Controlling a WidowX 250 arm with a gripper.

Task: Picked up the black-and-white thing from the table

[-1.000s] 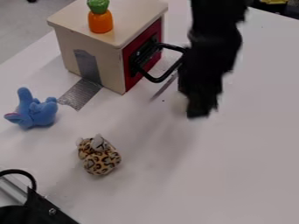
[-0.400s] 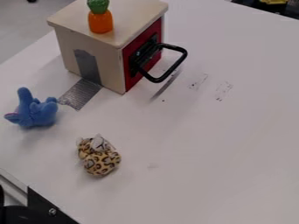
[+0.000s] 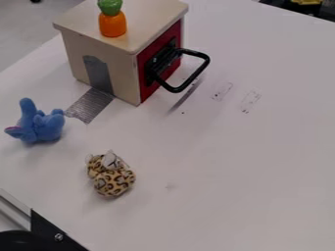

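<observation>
A small plush toy [image 3: 112, 174] with black spots on tan and some grey-white at its head lies on the white table [image 3: 242, 181], left of the middle and toward the front. Nothing touches it. A blue plush toy [image 3: 40, 125] rests farther left and a little behind it.
A wooden box [image 3: 108, 54] with a red door and a black handle [image 3: 198, 73] stands at the back left. On its top is an orange-and-green toy [image 3: 112, 22]. Grey tape [image 3: 90, 105] runs down onto the table. A black rounded part [image 3: 29, 241] sits at the lower left corner.
The black arm and gripper, earlier hanging right of the box handle, have left the view. A black curved piece at the lower left is gone too. The plush toys have stayed put.
</observation>
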